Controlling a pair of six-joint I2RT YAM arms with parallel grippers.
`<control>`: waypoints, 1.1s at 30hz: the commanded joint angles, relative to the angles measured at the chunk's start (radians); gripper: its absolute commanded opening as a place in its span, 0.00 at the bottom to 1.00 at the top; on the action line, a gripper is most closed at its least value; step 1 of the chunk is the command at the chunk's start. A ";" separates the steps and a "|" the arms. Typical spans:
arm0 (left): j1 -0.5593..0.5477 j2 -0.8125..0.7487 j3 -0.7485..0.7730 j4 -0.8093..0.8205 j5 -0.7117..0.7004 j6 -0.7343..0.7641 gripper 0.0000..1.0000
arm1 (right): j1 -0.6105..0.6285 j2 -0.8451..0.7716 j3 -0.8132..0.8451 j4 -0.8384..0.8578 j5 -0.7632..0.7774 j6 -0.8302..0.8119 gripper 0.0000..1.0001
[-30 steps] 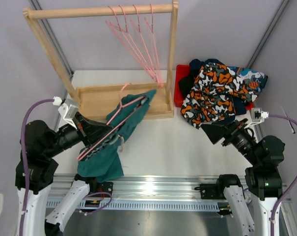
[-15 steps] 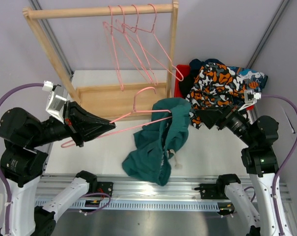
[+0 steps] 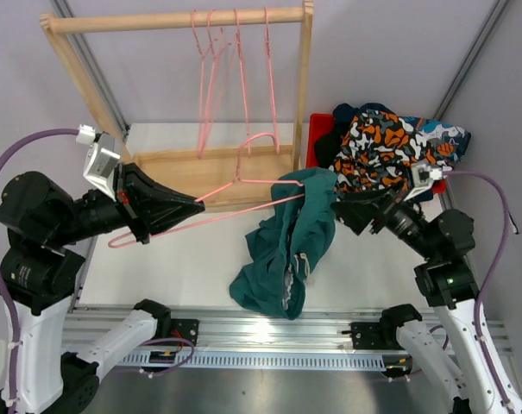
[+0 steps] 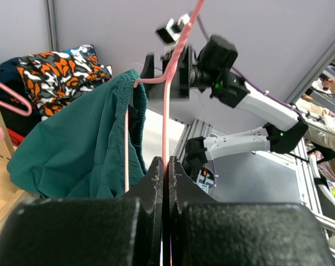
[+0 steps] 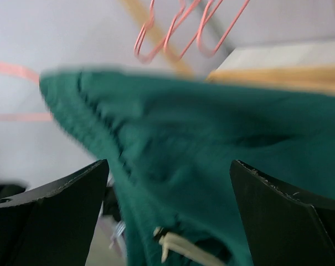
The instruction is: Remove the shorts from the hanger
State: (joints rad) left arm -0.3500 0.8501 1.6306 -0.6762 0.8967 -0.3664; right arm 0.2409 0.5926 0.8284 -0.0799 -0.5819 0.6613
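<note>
The teal-green shorts (image 3: 286, 250) hang from the right end of a pink wire hanger (image 3: 243, 203) above the table. My left gripper (image 3: 198, 204) is shut on the hanger's wire, and the left wrist view shows the wire pinched between the jaws (image 4: 166, 166), with the shorts (image 4: 73, 149) beyond. My right gripper (image 3: 340, 211) is open, right next to the shorts' waistband. In the right wrist view (image 5: 168, 163) the teal shorts (image 5: 211, 144) fill the space in front of the wide-open fingers (image 5: 67, 199). I cannot tell whether they touch the fabric.
A wooden rack (image 3: 174, 21) holds several empty pink hangers (image 3: 236, 60) over its tray base (image 3: 170, 177). A red bin (image 3: 317, 155) at the right holds a pile of shorts, the orange camo pair (image 3: 381, 147) on top.
My left gripper raised the hanger and carried the shorts to the right. My right gripper moved left, up to the shorts. The hangers on the rack have swung back to hang straight.
</note>
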 commanded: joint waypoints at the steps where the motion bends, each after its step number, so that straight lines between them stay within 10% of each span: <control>1: -0.007 0.036 0.080 0.046 -0.041 0.024 0.00 | 0.139 0.021 -0.043 0.128 -0.015 0.019 0.99; 6: -0.007 0.052 0.086 0.061 -0.051 0.018 0.00 | 0.551 0.101 0.024 0.011 0.268 -0.147 0.99; 11: -0.007 0.044 0.094 0.064 -0.050 0.012 0.00 | 0.661 0.212 0.058 0.017 0.492 -0.219 0.93; 17: -0.007 0.007 0.074 0.038 -0.065 0.035 0.00 | 0.658 0.231 0.069 0.060 0.654 -0.241 0.00; 19: -0.007 0.000 0.054 0.033 -0.062 0.041 0.00 | 0.653 0.219 0.095 0.045 0.726 -0.273 0.00; 26: -0.029 -0.089 -0.064 0.083 0.044 0.032 0.00 | 0.384 0.150 0.387 -0.133 0.964 -0.440 0.00; 33: -0.044 -0.129 -0.094 0.047 0.001 0.047 0.00 | -0.145 0.419 0.728 -0.213 0.625 -0.384 0.00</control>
State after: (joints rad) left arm -0.3817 0.7254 1.5433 -0.6575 0.8986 -0.3386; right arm 0.2733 0.9028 1.4490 -0.3180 0.1936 0.2588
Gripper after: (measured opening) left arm 0.023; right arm 0.034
